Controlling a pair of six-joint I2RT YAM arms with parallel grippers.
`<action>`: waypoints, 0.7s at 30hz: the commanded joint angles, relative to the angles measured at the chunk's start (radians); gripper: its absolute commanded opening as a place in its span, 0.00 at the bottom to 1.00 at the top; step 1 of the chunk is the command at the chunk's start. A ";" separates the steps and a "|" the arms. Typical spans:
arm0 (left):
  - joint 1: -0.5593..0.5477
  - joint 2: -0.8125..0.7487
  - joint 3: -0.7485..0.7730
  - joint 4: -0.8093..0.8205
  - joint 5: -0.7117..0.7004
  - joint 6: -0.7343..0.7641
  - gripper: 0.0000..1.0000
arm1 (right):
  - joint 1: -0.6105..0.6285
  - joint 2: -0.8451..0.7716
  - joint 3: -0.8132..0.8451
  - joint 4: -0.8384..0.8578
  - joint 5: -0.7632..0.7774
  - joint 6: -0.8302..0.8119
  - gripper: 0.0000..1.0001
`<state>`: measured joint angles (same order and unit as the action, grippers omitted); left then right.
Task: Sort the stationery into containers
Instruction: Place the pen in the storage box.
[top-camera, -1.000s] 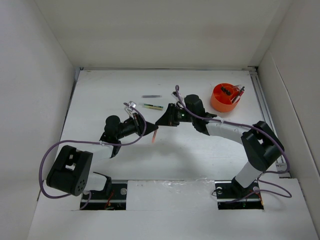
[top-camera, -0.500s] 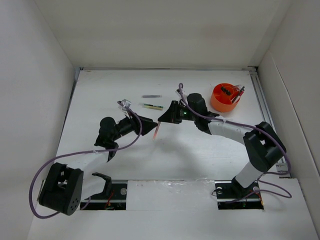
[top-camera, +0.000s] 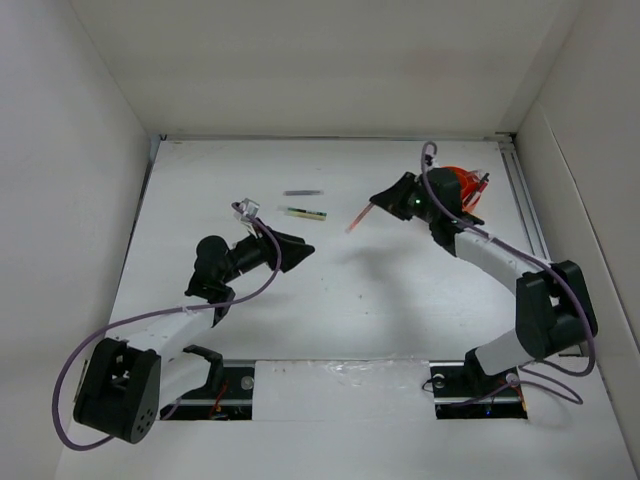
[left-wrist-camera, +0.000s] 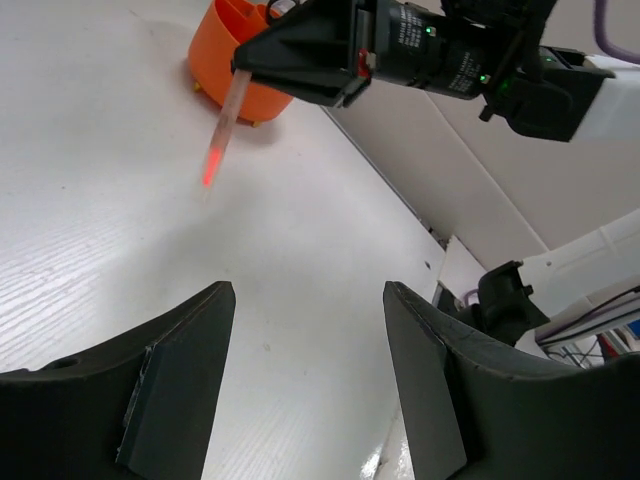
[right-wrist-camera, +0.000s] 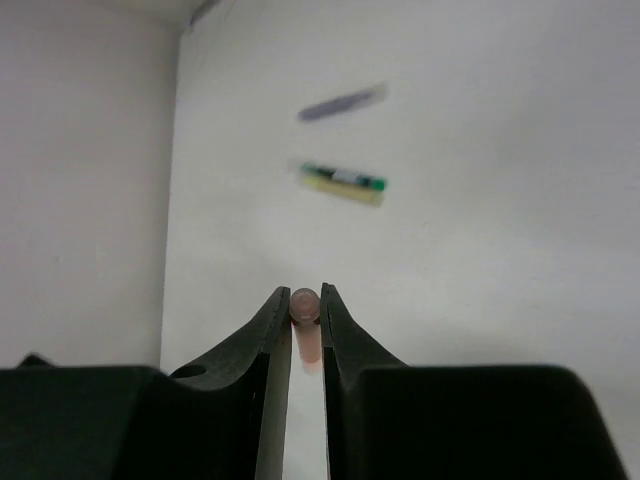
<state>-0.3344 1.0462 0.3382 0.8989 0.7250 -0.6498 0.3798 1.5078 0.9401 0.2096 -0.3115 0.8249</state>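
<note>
My right gripper (top-camera: 377, 203) is shut on a pink pen (top-camera: 356, 218), which hangs tilted above the table just left of the orange organiser (top-camera: 462, 181). The right wrist view has the pen's end (right-wrist-camera: 305, 304) pinched between the fingertips of that gripper (right-wrist-camera: 304, 292). The left wrist view shows the same pen (left-wrist-camera: 222, 130) in front of the organiser (left-wrist-camera: 222, 62). My left gripper (top-camera: 305, 246) (left-wrist-camera: 305, 300) stands open and empty over the middle-left of the table. A green-yellow marker (top-camera: 303, 213) (right-wrist-camera: 345, 183) and a dark grey stick (top-camera: 301, 192) (right-wrist-camera: 342, 103) lie flat further back.
The right arm covers much of the organiser from above. White walls close the table at the left, back and right. Purple cables loop off both arms near the front edge.
The left gripper has opened, let go of the pen and drawn back to the left. The right arm has swung right towards the organiser with the pen in its jaws.
</note>
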 joint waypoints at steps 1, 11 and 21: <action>-0.003 0.023 -0.002 0.123 0.068 -0.040 0.58 | -0.099 -0.064 -0.029 -0.019 0.094 0.033 0.00; -0.003 -0.066 -0.021 0.049 0.067 -0.031 0.58 | -0.386 -0.245 0.011 -0.151 0.428 0.068 0.00; -0.024 -0.135 -0.021 -0.026 0.027 0.006 0.58 | -0.437 -0.187 0.180 -0.306 0.781 0.029 0.00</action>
<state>-0.3443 0.9260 0.3199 0.8703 0.7528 -0.6670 -0.0650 1.2934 1.0550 -0.0395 0.3355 0.8783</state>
